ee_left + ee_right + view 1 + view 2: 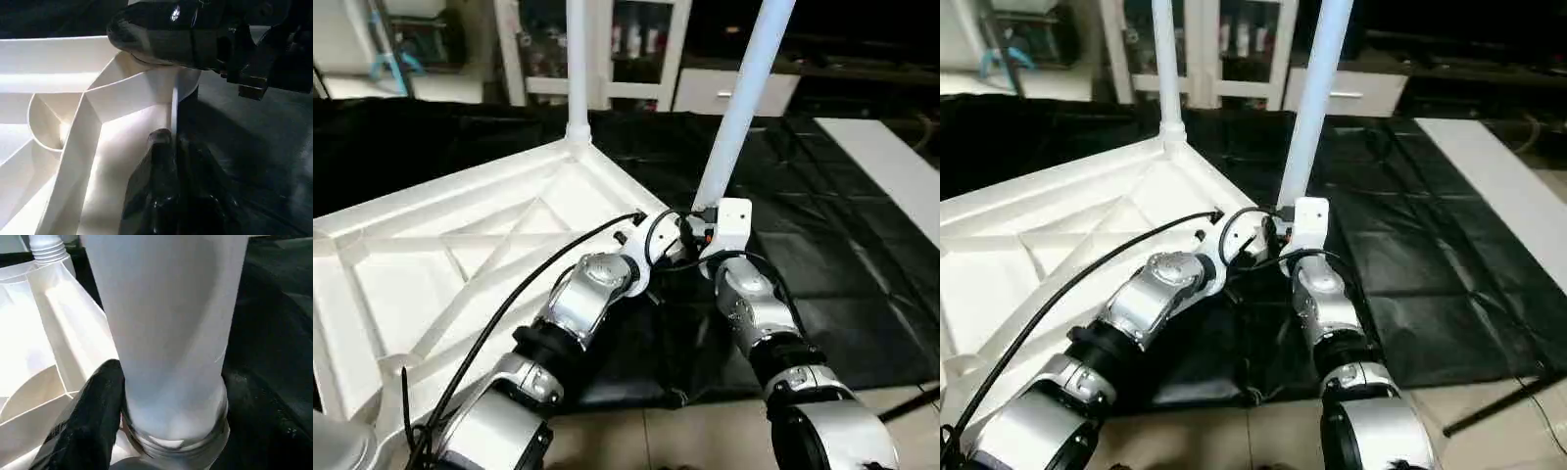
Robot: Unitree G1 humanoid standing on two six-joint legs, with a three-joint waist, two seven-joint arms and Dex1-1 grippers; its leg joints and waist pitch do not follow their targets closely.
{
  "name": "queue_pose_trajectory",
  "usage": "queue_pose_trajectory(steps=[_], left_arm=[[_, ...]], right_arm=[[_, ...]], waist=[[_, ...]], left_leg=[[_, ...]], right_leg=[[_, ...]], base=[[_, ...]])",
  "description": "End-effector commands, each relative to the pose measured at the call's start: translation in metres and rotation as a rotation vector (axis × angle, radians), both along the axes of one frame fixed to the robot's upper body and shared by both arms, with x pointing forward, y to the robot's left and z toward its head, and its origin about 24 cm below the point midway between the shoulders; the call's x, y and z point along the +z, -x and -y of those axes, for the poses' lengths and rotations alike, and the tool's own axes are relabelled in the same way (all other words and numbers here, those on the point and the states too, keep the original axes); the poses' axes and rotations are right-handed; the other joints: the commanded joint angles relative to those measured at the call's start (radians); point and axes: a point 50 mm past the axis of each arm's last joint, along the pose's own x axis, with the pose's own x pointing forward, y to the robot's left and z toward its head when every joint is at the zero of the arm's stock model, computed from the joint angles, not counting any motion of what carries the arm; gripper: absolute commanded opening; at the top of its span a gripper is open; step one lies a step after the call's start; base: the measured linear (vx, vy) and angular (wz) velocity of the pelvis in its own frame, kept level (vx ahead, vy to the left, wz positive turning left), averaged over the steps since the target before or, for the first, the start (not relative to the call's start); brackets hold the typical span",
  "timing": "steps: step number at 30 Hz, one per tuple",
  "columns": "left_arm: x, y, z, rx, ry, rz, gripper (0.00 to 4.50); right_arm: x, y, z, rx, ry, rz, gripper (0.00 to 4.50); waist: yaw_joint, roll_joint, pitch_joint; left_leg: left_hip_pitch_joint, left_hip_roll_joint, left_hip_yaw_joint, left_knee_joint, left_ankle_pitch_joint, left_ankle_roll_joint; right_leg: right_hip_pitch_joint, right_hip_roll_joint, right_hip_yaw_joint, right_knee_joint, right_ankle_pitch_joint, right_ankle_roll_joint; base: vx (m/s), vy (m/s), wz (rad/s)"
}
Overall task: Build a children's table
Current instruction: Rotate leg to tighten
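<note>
The children's table lies upside down on a black sheet (822, 284), its tabletop (431, 264) showing the X-ribbed underside, and a leg is going into the near right corner. The right gripper (142, 431) stands spread around the base of that leg (744, 108), one black finger (88, 416) pressed against the tube just above its threaded end; the opposite finger is hidden behind the tube. The left gripper (171, 161) is pressed together, pinching the tabletop's thin rim wall beside that corner, steadying the board. Outward from there, the held leg rises toward one o'clock, leaning rather than plumb. A second leg (577, 59) already stands upright in the far corner socket at twelve o'clock. An empty round socket (46, 122) shows near the left gripper.

The step in hand looks like seating and screwing the second leg. The next move likely calls for bringing the tube upright so its threads catch squarely, then twisting while the left gripper resists the turn.
</note>
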Motion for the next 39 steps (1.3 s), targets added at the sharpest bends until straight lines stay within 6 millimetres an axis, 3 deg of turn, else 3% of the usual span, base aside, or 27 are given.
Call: queue_pose_trajectory(steps=[1,4,5,6,7,8,10,11,16,20,22,25,28,32,39], left_arm=[[0.025,-0.017,-0.009,0.106,0.062,0.166,0.00],[0.023,-0.016,-0.012,0.090,0.060,0.162,0.00],[0.023,-0.015,-0.013,0.083,0.062,0.159,0.00],[0.021,-0.013,-0.014,0.057,0.069,0.148,0.00],[0.019,-0.012,-0.014,0.039,0.073,0.141,0.00],[0.017,-0.010,-0.015,0.012,0.072,0.131,0.00],[0.013,-0.006,-0.018,-0.023,0.067,0.113,0.00],[0.013,-0.006,-0.018,-0.023,0.067,0.113,0.00],[0.000,0.009,-0.032,-0.166,0.053,0.034,0.00],[-0.008,0.021,-0.047,-0.291,0.032,-0.035,0.00],[-0.010,0.029,-0.053,-0.383,0.026,-0.054,0.00],[-0.009,0.038,-0.059,-0.470,0.051,-0.097,0.00],[-0.008,0.052,-0.063,-0.600,0.049,-0.174,0.00],[-0.008,0.060,-0.064,-0.655,0.044,-0.218,0.00],[-0.008,0.062,-0.067,-0.679,0.030,-0.236,0.00]], right_arm=[[-0.002,0.012,-0.033,0.218,-0.062,0.044,3.22],[0.003,0.012,-0.021,0.214,-0.053,0.096,3.42],[0.005,0.013,-0.016,0.206,-0.061,0.110,3.54],[0.008,0.014,-0.008,0.208,-0.059,0.139,3.65],[0.010,0.016,-0.005,0.214,-0.052,0.155,3.72],[0.012,0.017,0.001,0.224,-0.041,0.174,3.78],[0.017,0.021,0.010,0.260,-0.028,0.206,3.97],[0.017,0.021,0.010,0.260,-0.028,0.206,3.97],[0.029,0.038,0.050,0.377,0.104,0.264,4.41],[0.028,0.057,0.072,0.568,0.182,0.194,4.41],[0.024,0.071,0.077,0.702,0.206,0.145,4.41],[0.026,0.080,0.082,0.756,0.157,0.115,4.41],[0.030,0.083,0.083,0.817,0.130,0.107,4.41],[0.030,0.085,0.076,0.891,0.125,0.091,4.41],[0.026,0.089,0.070,1.030,0.117,0.037,4.41]], waist=[[0.002,-0.013,-0.073],[0.004,-0.013,-0.070],[0.000,-0.014,-0.069],[-0.008,-0.009,-0.072],[-0.006,-0.010,-0.075],[-0.002,-0.005,-0.076],[0.003,-0.009,-0.075],[0.005,-0.004,-0.073],[0.016,-0.010,-0.065],[0.016,-0.014,-0.059],[0.020,-0.014,-0.057],[0.017,-0.013,-0.056],[0.015,-0.003,-0.056],[0.016,-0.004,-0.052],[0.016,-0.006,-0.055]], left_leg=[[0.005,0.018,0.007,-0.059,-0.134,0.098],[-0.004,0.019,0.008,-0.061,-0.133,0.117],[-0.009,0.017,0.006,-0.063,-0.142,0.114],[-0.006,0.021,0.002,-0.063,-0.143,0.100],[0.000,0.021,0.004,-0.060,-0.134,0.102],[0.006,0.023,0.006,-0.057,-0.103,0.112],[0.006,0.023,0.010,-0.055,-0.075,0.132],[0.007,0.023,0.010,-0.057,-0.079,0.138],[0.007,0.025,0.013,-0.062,-0.180,0.112],[0.005,0.025,0.010,-0.068,-0.244,0.083],[0.006,0.026,0.009,-0.068,-0.268,0.081],[0.005,0.027,0.005,-0.072,-0.289,0.075],[0.009,0.031,0.003,-0.076,-0.302,0.057],[0.023,0.032,0.010,-0.075,-0.350,0.040],[0.014,0.031,0.006,-0.077,-0.328,0.035]], right_leg=[[0.056,-0.034,0.040,-0.044,-0.169,-0.198],[0.062,-0.034,0.039,-0.047,-0.183,-0.193],[0.065,-0.033,0.038,-0.048,-0.202,-0.183],[0.064,-0.037,0.037,-0.051,-0.238,-0.169],[0.060,-0.036,0.039,-0.051,-0.222,-0.176],[0.054,-0.033,0.042,-0.042,-0.158,-0.206],[0.053,-0.028,0.042,-0.036,-0.096,-0.227],[0.054,-0.028,0.042,-0.036,-0.094,-0.232],[0.053,-0.032,0.045,-0.054,-0.236,-0.194],[0.048,-0.031,0.047,-0.067,-0.365,-0.147],[0.047,-0.031,0.048,-0.072,-0.394,-0.130],[0.046,-0.033,0.047,-0.075,-0.426,-0.120],[0.041,-0.031,0.048,-0.071,-0.407,-0.137],[0.028,-0.027,0.054,-0.074,-0.407,-0.161],[0.040,-0.029,0.061,-0.067,-0.396,-0.147]], base=[[0.000,0.000,0.00],[0.000,0.000,0.00],[0.000,0.000,0.00],[0.000,0.000,0.00],[0.000,0.000,0.00],[0.000,0.000,0.00],[0.000,0.000,0.00],[0.000,0.000,0.00],[0.000,0.000,0.00],[0.000,0.000,0.00],[0.000,0.000,0.00],[0.000,0.000,0.00],[0.000,0.000,0.00],[0.000,0.000,0.00],[0.000,0.000,0.00]])
